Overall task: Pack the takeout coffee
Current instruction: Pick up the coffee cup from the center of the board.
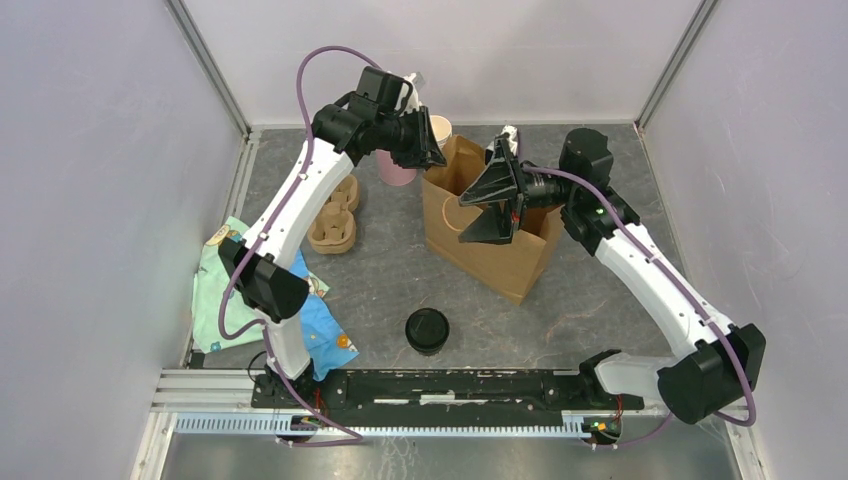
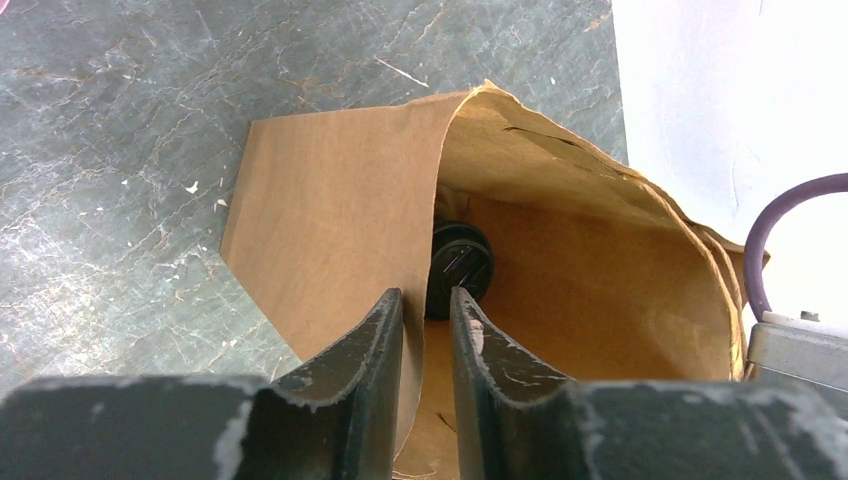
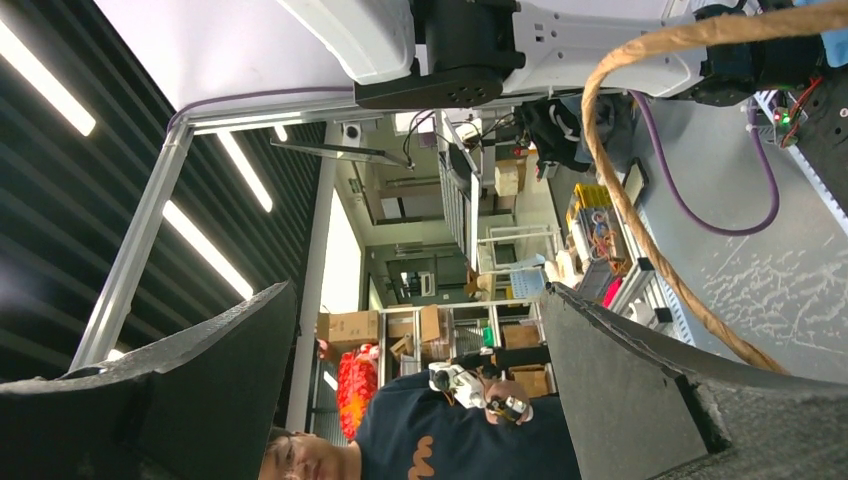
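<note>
**A:** Overhead?
**B:** A brown bag [image 1: 495, 255] stands mid-table. The left gripper [image 1: 432, 155] is at its 11 o'clock rim. The right gripper [image 1: 465, 220] is over its mouth from 3 o'clock, spread wide.
**A:** Left wrist?
**B:** Its fingers [image 2: 365, 350] are narrow, a gap showing, astride the bag's wall. The takeout coffee [image 2: 460, 265] is inside the bag at 12 o'clock.
**A:** Right wrist?
**B:** Wide apart, holding nothing. The bag's handle [image 3: 615, 200] is at 2 o'clock.

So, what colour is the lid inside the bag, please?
Black lid, clearest in the left wrist view.
</note>
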